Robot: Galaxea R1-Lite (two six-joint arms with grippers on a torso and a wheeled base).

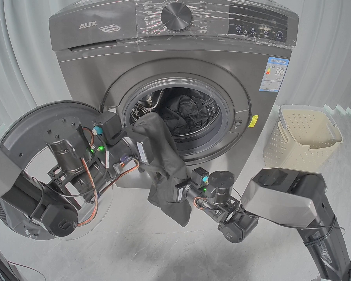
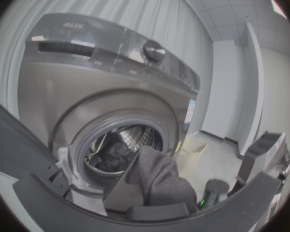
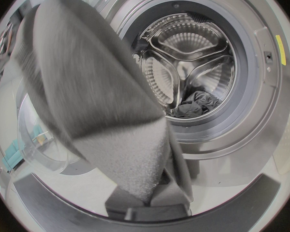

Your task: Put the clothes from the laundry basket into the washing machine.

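- Washing machine [image 1: 105, 59] stands front-on, its round door [image 1: 27, 129] swung wide to the robot's left.
- Dark clothes [image 1: 185, 110] lie piled inside the drum, low and toward the back.
- Dark grey garment [image 1: 165, 164] hangs in front of the drum opening, outside it. Its upper end is at the rim on the opening's left side; the rest trails down toward the floor.
- Left gripper [image 1: 148, 145] is at the garment's upper end, jaws narrow and pinched on the cloth, which drapes over them.
- Right gripper [image 1: 180, 190] is lower, below the opening, jaws clamped on the garment's lower part.
- Cream laundry basket [image 1: 300, 145] stands on the floor just right of the machine, well apart from both grippers.
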